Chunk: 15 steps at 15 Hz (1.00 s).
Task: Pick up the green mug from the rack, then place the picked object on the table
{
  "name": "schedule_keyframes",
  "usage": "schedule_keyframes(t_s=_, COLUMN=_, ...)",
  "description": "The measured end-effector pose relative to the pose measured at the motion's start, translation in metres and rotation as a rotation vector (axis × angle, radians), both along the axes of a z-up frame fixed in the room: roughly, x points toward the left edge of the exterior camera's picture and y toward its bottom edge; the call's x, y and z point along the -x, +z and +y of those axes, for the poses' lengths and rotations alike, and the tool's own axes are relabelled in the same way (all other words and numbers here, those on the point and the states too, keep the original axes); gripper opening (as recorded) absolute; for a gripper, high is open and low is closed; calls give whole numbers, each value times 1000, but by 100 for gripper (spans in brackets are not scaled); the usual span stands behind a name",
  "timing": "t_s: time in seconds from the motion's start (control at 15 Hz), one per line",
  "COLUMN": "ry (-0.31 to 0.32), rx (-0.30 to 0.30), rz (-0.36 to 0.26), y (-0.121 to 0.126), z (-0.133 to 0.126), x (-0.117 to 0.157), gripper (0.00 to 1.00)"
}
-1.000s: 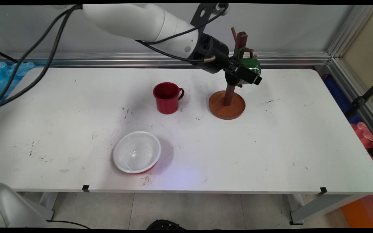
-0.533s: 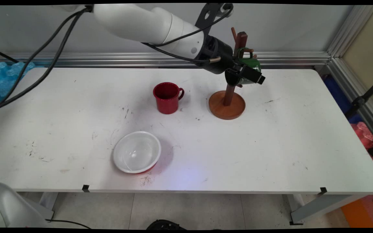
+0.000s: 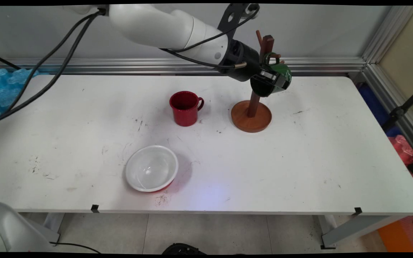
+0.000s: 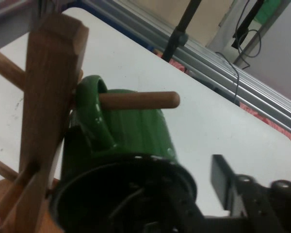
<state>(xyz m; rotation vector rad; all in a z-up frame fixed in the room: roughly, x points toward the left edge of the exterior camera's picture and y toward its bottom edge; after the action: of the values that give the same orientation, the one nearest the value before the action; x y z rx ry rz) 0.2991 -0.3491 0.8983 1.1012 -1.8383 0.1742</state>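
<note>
A green mug (image 3: 280, 73) hangs on the wooden mug tree (image 3: 251, 115), its handle (image 4: 93, 114) looped over a peg (image 4: 138, 100). The mug is tilted, its mouth turned toward the hand. My gripper (image 3: 269, 79) is at the mug's rim and is closed. One finger (image 4: 222, 180) is outside the wall. The other reaches into the dark mouth (image 4: 121, 199), where it is hard to make out. In the hand view the gripper (image 4: 199, 189) rises at the lower right, and the tree's post (image 4: 46, 97) fills the left.
A red mug (image 3: 185, 107) stands upright left of the tree's round base. A white bowl (image 3: 151, 167) sits nearer the table's front edge. Black cables hang from the arm at the upper left. An aluminium rail runs along the back wall.
The hand has moved a little right. The green mug has tipped, and the outer finger has closed on its wall.
</note>
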Motion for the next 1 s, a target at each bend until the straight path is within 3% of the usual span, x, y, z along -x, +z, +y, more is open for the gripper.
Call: schedule_keyframes(t_s=1.0, ry=-19, rx=30, rz=-1, y=10, z=7, x=-8, gripper=0)
